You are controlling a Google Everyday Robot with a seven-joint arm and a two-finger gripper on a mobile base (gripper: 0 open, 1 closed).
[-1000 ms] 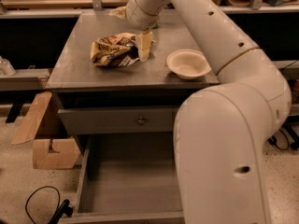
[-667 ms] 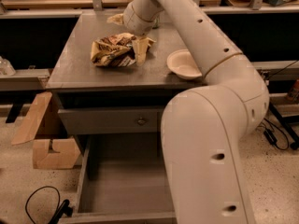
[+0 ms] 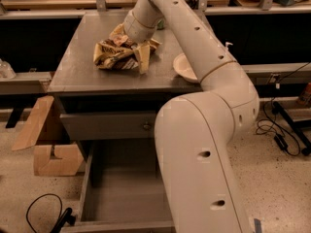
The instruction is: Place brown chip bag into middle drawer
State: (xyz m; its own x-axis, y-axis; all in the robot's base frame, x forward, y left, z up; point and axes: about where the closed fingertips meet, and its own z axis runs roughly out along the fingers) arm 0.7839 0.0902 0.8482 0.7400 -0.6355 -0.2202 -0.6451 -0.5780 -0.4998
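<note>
The brown chip bag (image 3: 115, 55) lay crumpled near the middle of the table (image 3: 73, 79), not yet lifted. The gripper (image 3: 140, 58) was down on the bag's right side, touching it, probably to take hold before carrying it off. It was still spread, not yet pinching the foil. A bowl (image 3: 181, 68) sat by the front right edge, partly behind the arm. Below the front edge, the middle drawer (image 3: 121, 195) stood pulled out, seemingly ready to take the bag.
</note>
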